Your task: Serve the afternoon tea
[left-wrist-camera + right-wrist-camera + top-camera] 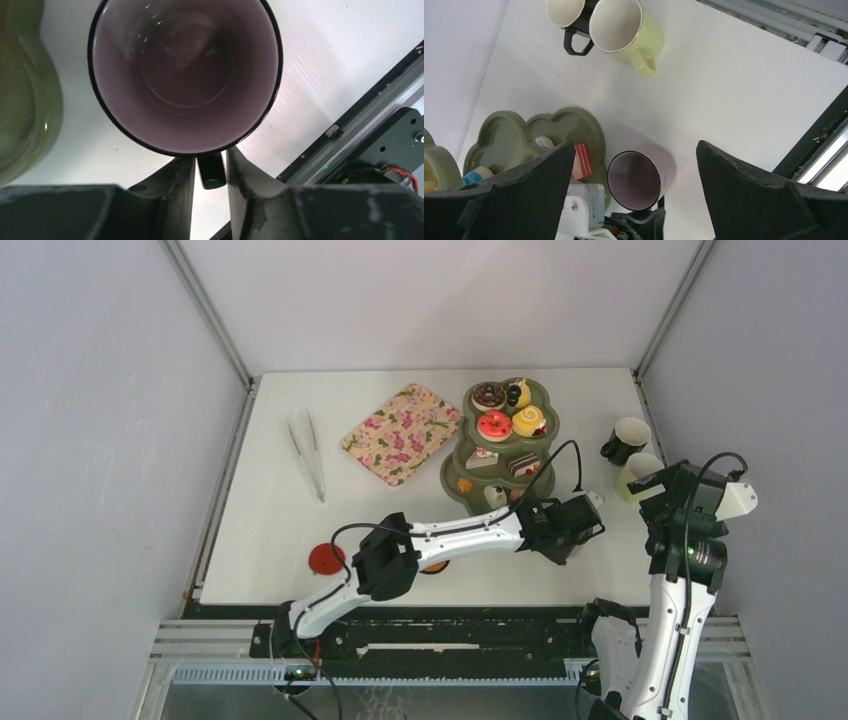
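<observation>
Straddling the handle of the mug (pixel 185 75), which points straight back at it, the left gripper (pixel 210 161) is nearly closed, though I cannot tell if it pinches. The mug stands just right of the stand (pixel 569 125), near the table's (pixel 260 540) front edge. The right gripper (pixel 634 146) gapes, idle.

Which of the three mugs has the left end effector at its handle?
The pinkish mug beside the green stand: the left end effector has its fingers flanking the black handle. The black mug and yellow-green mug sit together farther off, untouched.
</observation>
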Controlling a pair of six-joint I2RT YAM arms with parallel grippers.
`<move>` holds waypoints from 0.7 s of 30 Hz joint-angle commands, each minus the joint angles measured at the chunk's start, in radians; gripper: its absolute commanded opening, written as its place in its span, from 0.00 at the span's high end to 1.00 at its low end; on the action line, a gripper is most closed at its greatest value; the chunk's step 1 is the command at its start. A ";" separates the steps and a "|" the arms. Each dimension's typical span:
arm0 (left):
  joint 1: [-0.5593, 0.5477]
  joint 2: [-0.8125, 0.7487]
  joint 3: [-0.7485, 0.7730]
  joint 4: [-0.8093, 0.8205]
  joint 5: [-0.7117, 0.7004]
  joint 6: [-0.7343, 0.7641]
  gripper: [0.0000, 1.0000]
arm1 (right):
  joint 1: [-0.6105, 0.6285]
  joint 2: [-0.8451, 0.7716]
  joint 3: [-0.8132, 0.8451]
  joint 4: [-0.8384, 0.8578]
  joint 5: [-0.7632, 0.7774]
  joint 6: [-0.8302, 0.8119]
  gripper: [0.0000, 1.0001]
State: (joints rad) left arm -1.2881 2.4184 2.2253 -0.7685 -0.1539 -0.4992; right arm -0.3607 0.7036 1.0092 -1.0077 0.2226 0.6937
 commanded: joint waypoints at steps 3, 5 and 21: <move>0.018 -0.028 0.008 0.043 -0.001 0.012 0.90 | -0.007 -0.011 0.046 0.012 -0.008 -0.006 0.02; 0.018 -0.068 -0.031 0.042 -0.019 0.033 0.99 | -0.007 -0.014 0.046 0.012 -0.008 -0.006 0.02; 0.018 -0.839 -0.868 0.085 -0.085 0.104 1.00 | 0.004 -0.024 0.038 0.009 0.012 0.000 0.03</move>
State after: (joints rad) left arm -1.2728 1.8385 1.5074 -0.7441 -0.1577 -0.3851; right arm -0.3603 0.6880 1.0096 -1.0100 0.2249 0.6941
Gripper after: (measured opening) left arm 0.177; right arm 0.977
